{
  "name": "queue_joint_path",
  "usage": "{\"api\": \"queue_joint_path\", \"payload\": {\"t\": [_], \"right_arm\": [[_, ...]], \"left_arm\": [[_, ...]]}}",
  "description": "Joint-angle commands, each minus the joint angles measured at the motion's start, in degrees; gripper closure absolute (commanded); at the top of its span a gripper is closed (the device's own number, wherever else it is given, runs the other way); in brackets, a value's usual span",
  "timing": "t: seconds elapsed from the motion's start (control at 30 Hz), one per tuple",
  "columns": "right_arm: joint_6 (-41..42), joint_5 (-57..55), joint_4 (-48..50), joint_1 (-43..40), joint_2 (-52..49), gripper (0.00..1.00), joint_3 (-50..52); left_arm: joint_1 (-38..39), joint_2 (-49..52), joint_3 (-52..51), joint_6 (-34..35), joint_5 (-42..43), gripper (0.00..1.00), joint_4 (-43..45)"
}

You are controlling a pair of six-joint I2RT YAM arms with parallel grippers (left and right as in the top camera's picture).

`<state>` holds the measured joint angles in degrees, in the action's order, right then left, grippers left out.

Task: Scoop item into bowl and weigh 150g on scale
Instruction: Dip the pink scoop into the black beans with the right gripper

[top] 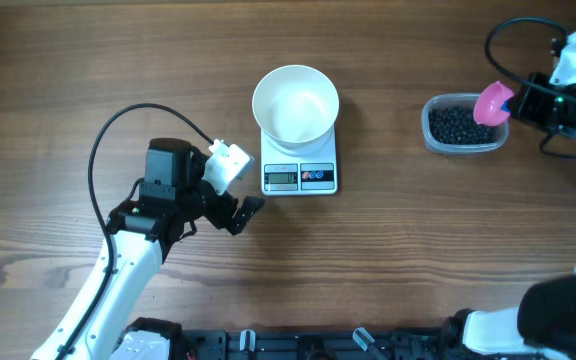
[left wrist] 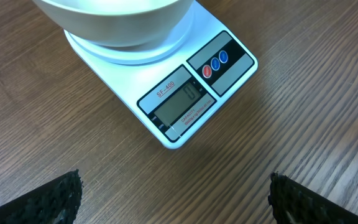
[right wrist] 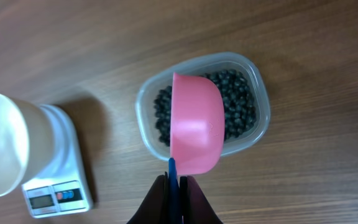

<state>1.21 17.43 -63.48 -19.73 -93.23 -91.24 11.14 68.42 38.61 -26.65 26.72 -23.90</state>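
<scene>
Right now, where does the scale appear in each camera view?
Overhead: the scale near the centre, display toward the bottom edge.
Left wrist: scale in the upper middle, turned diagonally.
Right wrist: scale in the lower left corner.
Shared landmark: the white bowl standing on it.

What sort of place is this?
Probably a robot test bench rather than a kitchen: a wooden table, a small white digital kitchen scale, and a clear plastic tub of black beads.
</scene>
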Motion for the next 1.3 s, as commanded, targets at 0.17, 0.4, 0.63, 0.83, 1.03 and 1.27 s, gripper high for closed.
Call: {"api": "queue_joint_path", "payload": {"t": [0.17,0.4,0.63,0.83,1.03,1.27], "right_arm": [[-4.50,-8.66,2.19,0.04,-4.20,0.96,-1.01],[-8.81,-11.74,3.52,4.13,-5.27,0.95,-0.90],[-8.70,-17.22,3.65,6.43,-10.54,0.96,-0.90],[-8.81,-13.16,2.21,6.51,-14.19,0.96,-0.87],[-8.74,-11.26,2.40,8.59,-15.21,0.95,2.49],[-8.72,-3.54,2.36,8.61,-15.21,0.96,3.23]], "left_arm": [[-0.22,0.07,-0.37,0.33,0.87,0.00,0.13],[-0.22,0.07,-0.37,0.33,0.87,0.00,0.13],[-0.22,0.07,-0.37,0.33,0.87,0.00,0.13],[-0.22,0.07,-0.37,0.33,0.87,0.00,0.13],[-0.24,0.07,-0.37,0.33,0.87,0.00,0.13],[-0.22,0.07,-0.37,0.33,0.87,0.00,0.13]]}}
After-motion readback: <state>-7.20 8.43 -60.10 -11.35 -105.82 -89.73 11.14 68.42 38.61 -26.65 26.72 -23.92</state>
